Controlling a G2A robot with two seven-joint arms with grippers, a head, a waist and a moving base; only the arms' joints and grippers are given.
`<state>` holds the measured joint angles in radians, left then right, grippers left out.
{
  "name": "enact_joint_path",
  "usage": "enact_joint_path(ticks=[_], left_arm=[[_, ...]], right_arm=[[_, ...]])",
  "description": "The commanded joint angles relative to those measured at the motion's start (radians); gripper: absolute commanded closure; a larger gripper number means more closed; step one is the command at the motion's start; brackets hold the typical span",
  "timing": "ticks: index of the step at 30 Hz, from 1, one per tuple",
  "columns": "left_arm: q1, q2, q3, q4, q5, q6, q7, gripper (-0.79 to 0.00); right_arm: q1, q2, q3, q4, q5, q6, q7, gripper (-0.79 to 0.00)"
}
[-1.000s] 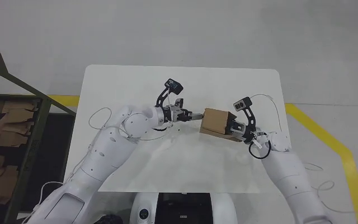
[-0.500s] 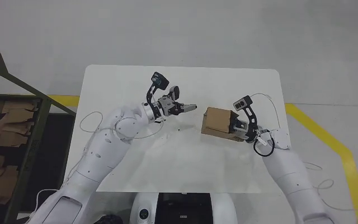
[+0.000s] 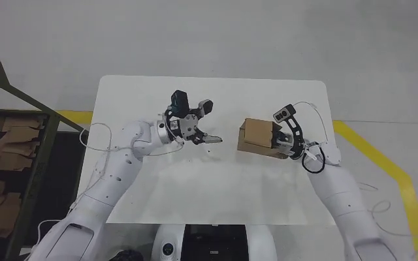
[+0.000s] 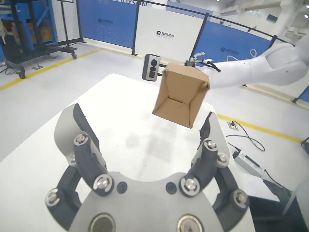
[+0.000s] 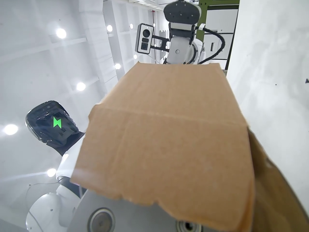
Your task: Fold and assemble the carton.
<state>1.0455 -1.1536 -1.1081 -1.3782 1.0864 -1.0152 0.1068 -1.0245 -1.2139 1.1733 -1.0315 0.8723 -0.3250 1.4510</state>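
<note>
We see the left gripper (image 3: 209, 122) poised over the white table (image 3: 196, 196), its two black-padded fingers (image 4: 82, 126) spread wide, empty and touching neither the tabletop nor the cardboard. Well apart from it, toward the robot's right, the brown carton (image 3: 257, 134) hangs tilted high above the table, carried at its far end by the right gripper (image 3: 281, 141), which grips it there. From the left wrist we look straight into the carton's open mouth, which faces the spread fingers; its walls stand up as a box, and one upper corner looks creased. The grip itself is hard to make out: from the right wrist a broad cardboard panel covers nearly everything in front of the camera, and from above the carton's end masks the point of contact. We cannot tell how the closed end is folded.
</note>
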Motion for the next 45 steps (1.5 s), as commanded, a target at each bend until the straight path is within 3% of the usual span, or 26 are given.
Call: enact_joint_path(ticks=[1, 11, 16, 22, 37, 40, 43, 45], left_arm=[[-0.005, 0.005, 0.038, 0.004, 0.046, 0.003, 0.063, -0.785], [-0.093, 0.058, 0.223, -0.009, 0.148, 0.003, 0.205, -0.785], [-0.145, 0.066, 0.291, 0.028, 0.176, 0.003, 0.248, -0.785], [-0.187, 0.057, 0.326, 0.057, 0.165, 0.003, 0.261, -0.785], [-0.231, 0.009, 0.387, 0.115, 0.044, 0.005, 0.147, -0.785], [-0.230, 0.005, 0.385, 0.117, 0.029, 0.005, 0.137, -0.622], [-0.227, 0.003, 0.380, 0.117, 0.024, 0.014, 0.126, -0.597], [-0.224, 0.001, 0.376, 0.120, 0.018, 0.017, 0.118, -0.465]], right_arm=[[0.009, -0.001, -0.004, 0.009, -0.003, 0.002, 0.006, 0.000], [0.046, -0.012, -0.032, 0.053, -0.011, 0.010, 0.036, 0.000], [0.051, -0.017, -0.043, 0.060, -0.008, 0.002, 0.046, 0.000], [0.041, -0.020, -0.052, 0.044, -0.023, -0.007, 0.037, 0.000], [0.022, -0.028, -0.077, 0.022, -0.071, -0.038, -0.017, 0.000], [0.020, -0.028, -0.077, 0.018, -0.077, -0.041, -0.023, 0.000], [0.019, -0.028, -0.075, 0.013, -0.081, -0.042, -0.026, 0.000], [0.017, -0.028, -0.074, 0.011, -0.083, -0.043, -0.028, 0.000]])
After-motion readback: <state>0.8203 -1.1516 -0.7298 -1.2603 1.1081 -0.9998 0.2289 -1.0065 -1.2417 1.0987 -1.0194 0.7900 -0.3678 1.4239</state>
